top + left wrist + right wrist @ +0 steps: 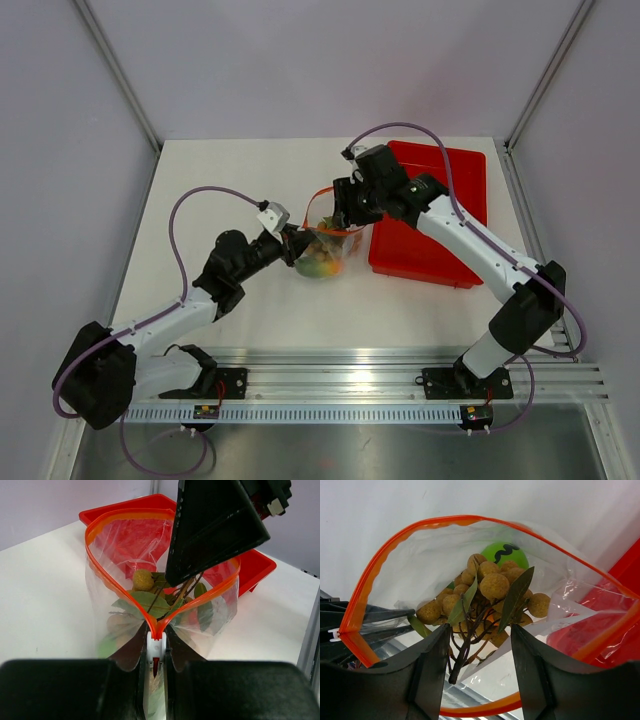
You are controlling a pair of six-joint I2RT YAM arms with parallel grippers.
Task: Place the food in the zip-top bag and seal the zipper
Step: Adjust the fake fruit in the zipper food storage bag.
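While the bag (pixel 326 246) stands mouth-open just left of the tray (pixel 470 180), you have the balls (pixel 492 585), green fruit (pixel 506 555) and mango (pixel 320 267) inside. The left claw (pixel 156 662) pinches the zipper (pixel 156 629) end, and the right claw (pixel 479 640) gapes wide over the mouth.

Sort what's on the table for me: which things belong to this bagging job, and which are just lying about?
Job:
zip-top bag
zipper
tan ball bunch
green fruit
mango

Lying about:
red tray
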